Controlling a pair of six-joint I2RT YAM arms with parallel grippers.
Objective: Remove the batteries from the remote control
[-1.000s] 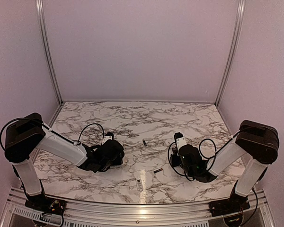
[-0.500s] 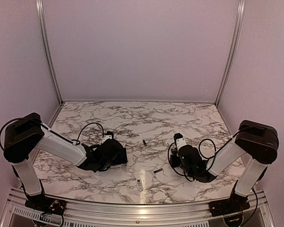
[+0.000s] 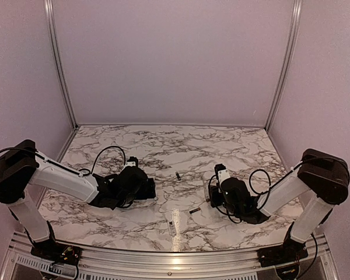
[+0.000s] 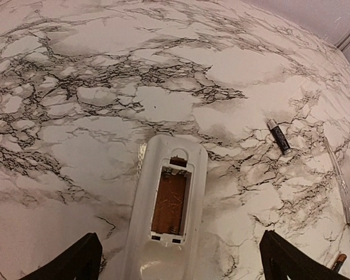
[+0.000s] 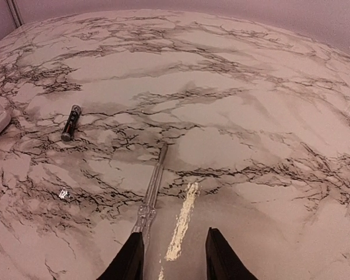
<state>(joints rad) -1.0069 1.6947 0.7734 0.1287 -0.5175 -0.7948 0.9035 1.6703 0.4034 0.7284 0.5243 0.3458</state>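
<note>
1. Remote control (image 4: 169, 204): seen lying back-up on the bench (image 4: 76, 87), between and just ahead of the left fingers (image 4: 76, 262). Its long axis was pointed straight away from them, and its recess was seen empty.
2. Left fingers: spread wide on either side of the remote control, with nothing gripped or touched. This arm was judged the nearer.
3. Batteries: one battery (image 4: 279, 136) was noted ahead and to the right of the left fingers. A second battery (image 4: 338, 261) was partly shown beyond their right finger.
4. Right fingers (image 5: 131, 259): parted narrowly, with nothing held. The end of the pale strip (image 5: 151, 189) was noted just beside one tip.
</note>
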